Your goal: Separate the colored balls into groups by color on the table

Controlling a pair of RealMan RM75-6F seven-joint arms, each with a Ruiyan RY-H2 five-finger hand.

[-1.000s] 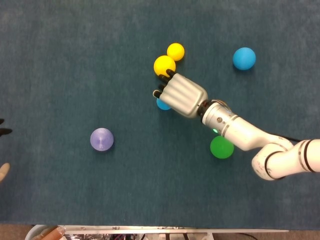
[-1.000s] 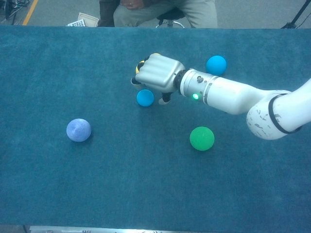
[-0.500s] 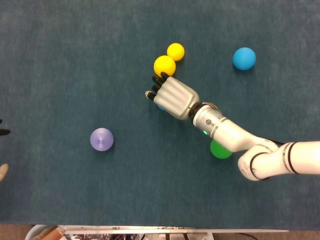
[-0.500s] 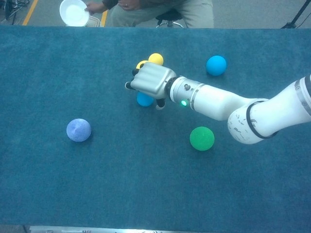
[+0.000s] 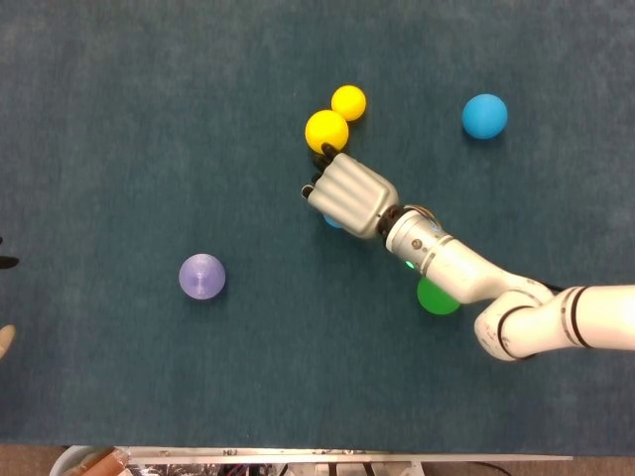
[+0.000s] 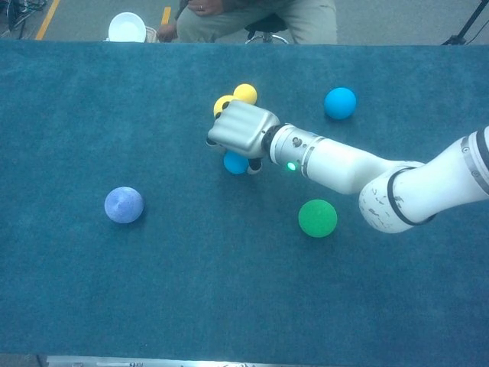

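My right hand (image 5: 349, 193) (image 6: 241, 128) sits over a small blue ball (image 6: 235, 162), fingers curled down around it; in the head view only a sliver of that ball (image 5: 330, 221) shows. Just beyond the hand lie two yellow balls (image 5: 326, 130) (image 5: 348, 102), touching each other. A larger blue ball (image 5: 484, 116) (image 6: 340, 102) lies far right. A green ball (image 6: 317, 218) sits beside my right forearm and is partly covered by it in the head view. A purple ball (image 5: 201, 276) (image 6: 124, 205) lies alone at the left. Only dark fingertips (image 5: 5, 263) of my left hand show at the left edge.
The teal cloth table (image 5: 149, 119) fills both views. A seated person at the far edge has a white bowl (image 6: 127, 27) beside them. The table's near edge runs along the bottom of the head view.
My right hand swung left over the small blue ball, then drew back right and curled its fingers around it. The ball shifted slightly right and nearer. The person's white bowl came into view.
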